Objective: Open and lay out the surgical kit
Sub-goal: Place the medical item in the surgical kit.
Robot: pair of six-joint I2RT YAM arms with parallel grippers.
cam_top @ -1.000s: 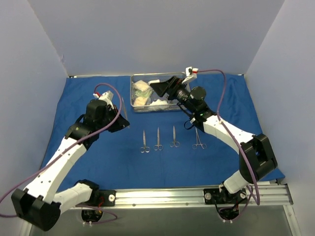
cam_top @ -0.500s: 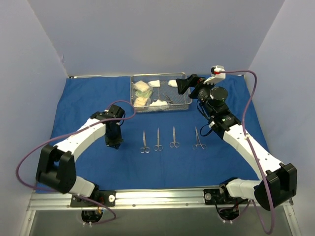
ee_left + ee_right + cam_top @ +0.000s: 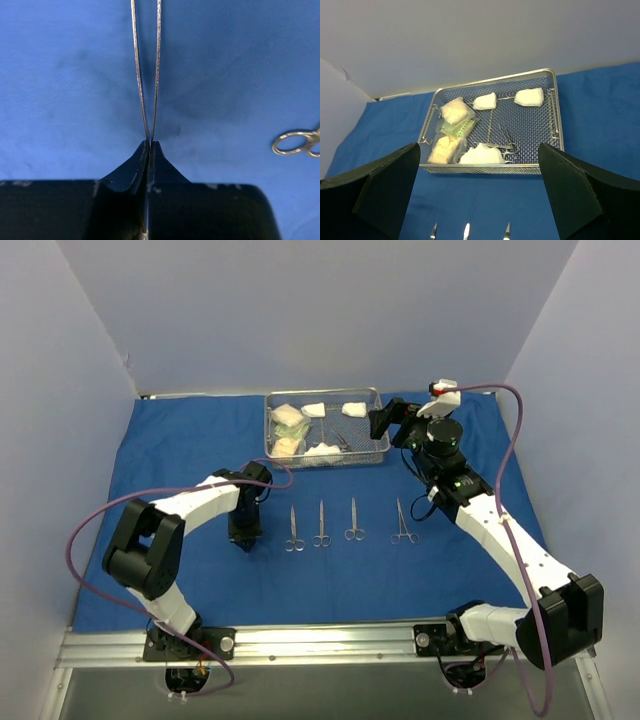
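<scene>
The blue cloth [image 3: 180,440] lies spread over the table. My left gripper [image 3: 244,532] is low over it, just left of a row of scissors and forceps [image 3: 321,525]. It is shut on the steel tweezers [image 3: 147,75], whose two thin blades run out ahead of the jaws. The wire-mesh tray [image 3: 327,464] at the back holds white gauze pads [image 3: 481,155], clear packets [image 3: 454,111] and forceps [image 3: 507,142]. My right gripper [image 3: 385,420] hovers at the tray's right end, open, with nothing between its fingers [image 3: 385,190].
Several steel instruments lie side by side in front of the tray, the rightmost [image 3: 403,523] set a little apart. A ring handle [image 3: 295,142] shows at the right edge of the left wrist view. Pale walls close in the cloth on three sides.
My left gripper has come down and forward with the tweezers to the cloth left of the row. My right gripper has drawn back from over the tray to its right end and opened fully.
</scene>
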